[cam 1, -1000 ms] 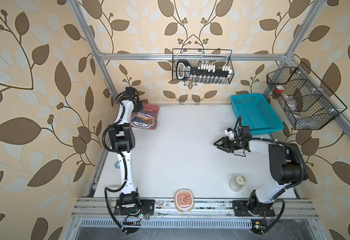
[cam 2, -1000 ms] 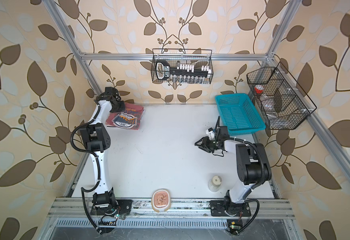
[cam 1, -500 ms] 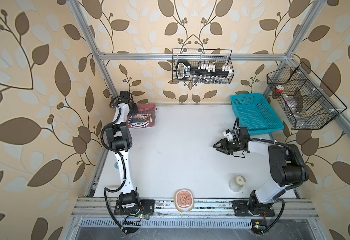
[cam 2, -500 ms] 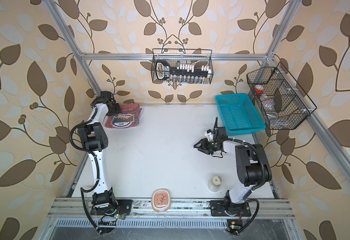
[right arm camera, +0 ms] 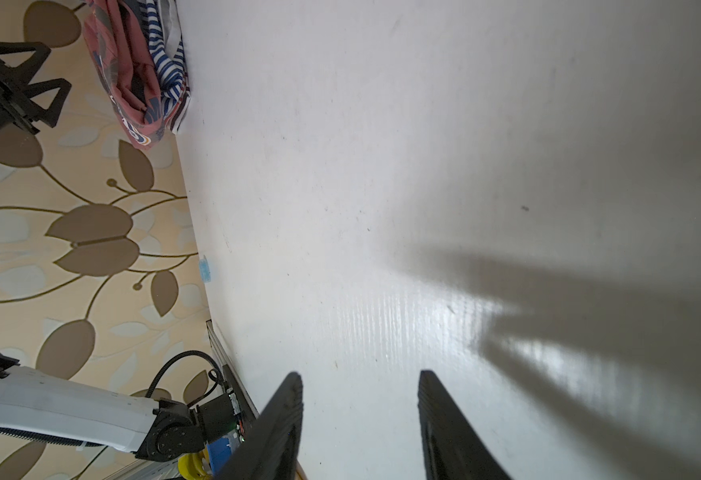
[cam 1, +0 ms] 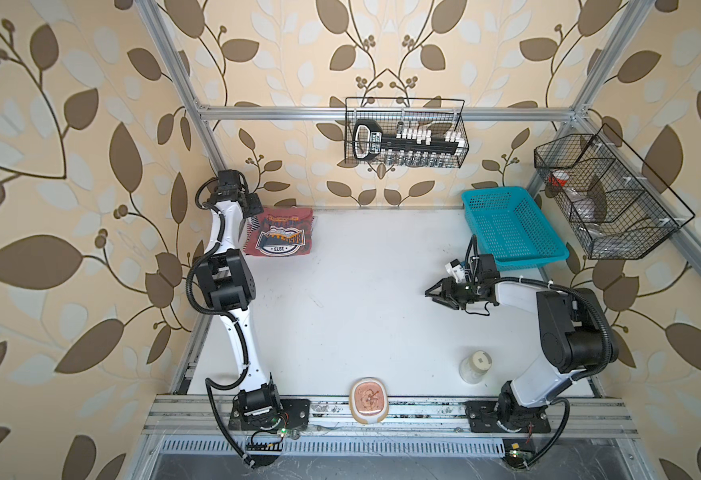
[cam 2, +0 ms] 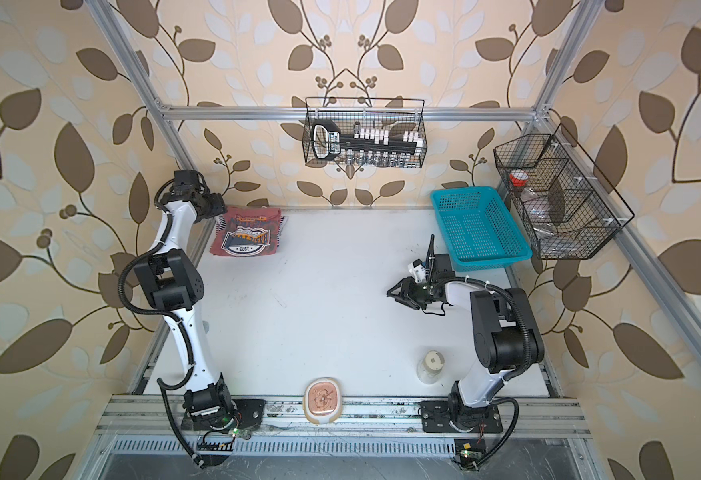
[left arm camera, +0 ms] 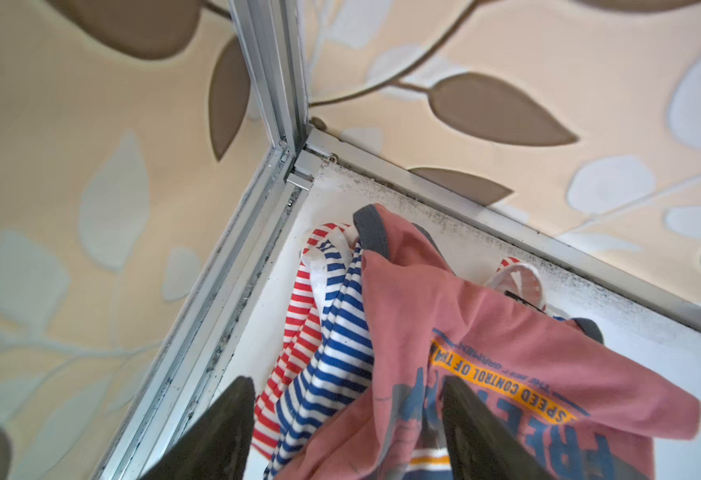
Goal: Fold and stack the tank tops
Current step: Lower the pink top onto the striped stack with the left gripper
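Three tops (cam 1: 281,237) are being seen stacked in the surface's (cam 1: 361,311) far corner; left end effector (left arm camera: 346,382) beside them, right end effector (right arm camera: 359,374) well apart, both being held open, empty, likely sparing them.

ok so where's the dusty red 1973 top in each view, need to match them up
Top view: dusty red top at the table's far left corner, badge up.
Top view: the top, same far left corner.
Left wrist: the top close up, just past the left gripper.
Right wrist: the top small, across the table by the wall.
Shared landmark: the striped tops peeking out under it.
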`<move>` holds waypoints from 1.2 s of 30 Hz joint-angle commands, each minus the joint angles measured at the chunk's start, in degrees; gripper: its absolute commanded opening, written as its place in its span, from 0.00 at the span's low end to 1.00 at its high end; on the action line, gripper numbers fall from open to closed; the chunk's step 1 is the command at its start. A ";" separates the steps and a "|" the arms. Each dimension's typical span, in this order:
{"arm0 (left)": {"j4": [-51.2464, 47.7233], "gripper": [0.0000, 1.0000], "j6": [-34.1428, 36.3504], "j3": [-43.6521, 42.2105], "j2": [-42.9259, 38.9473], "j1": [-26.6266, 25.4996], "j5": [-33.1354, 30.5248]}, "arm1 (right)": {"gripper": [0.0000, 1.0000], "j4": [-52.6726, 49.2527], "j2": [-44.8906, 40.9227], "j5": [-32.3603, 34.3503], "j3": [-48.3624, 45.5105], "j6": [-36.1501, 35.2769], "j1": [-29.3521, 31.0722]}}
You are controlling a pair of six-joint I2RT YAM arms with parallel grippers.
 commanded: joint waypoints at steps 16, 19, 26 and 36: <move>-0.49 0.11 -9.52 -4.22 1.19 -0.76 19.68 | 0.46 5.37 3.36 -1.73 -1.19 1.13 1.64; -1.11 0.09 -8.31 -3.98 3.09 -0.72 17.71 | 0.46 5.35 3.85 -1.90 -0.94 1.12 1.66; -2.02 0.08 -7.28 -3.34 5.72 0.88 14.23 | 0.46 5.04 4.41 -1.66 -0.57 0.96 1.66; -1.79 0.09 -7.04 -3.42 4.55 3.41 14.74 | 0.46 4.69 4.96 -1.49 -0.30 0.96 1.75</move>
